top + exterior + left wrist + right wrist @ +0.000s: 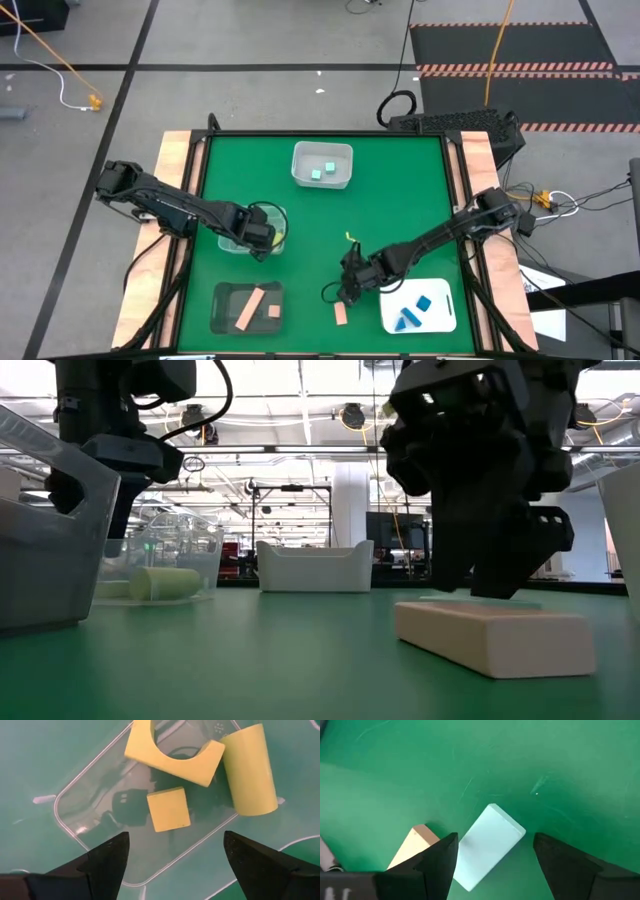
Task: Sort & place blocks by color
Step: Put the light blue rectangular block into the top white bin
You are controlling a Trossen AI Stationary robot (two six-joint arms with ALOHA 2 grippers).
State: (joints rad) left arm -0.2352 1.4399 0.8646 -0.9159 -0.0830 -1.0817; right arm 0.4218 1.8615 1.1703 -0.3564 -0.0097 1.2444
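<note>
My left gripper (176,840) stands open, pointing down over a clear tray (100,810). In the tray lie three yellow blocks: an arch piece (170,757), a cube (168,810) and a cylinder (250,770). My right gripper (496,839) is open low over the table near its front edge. Its fingers stand on either side of a mint green bar (487,845) that lies flat on the green mat, without touching it. A tan-pink bar (415,845) lies flat right beside it, large in the foreground of the low view (495,635).
A white bin (321,165) at the far middle holds mint green blocks. A dark tray (248,307) at the near left holds tan-pink blocks. A white tray (418,307) at the near right holds blue blocks.
</note>
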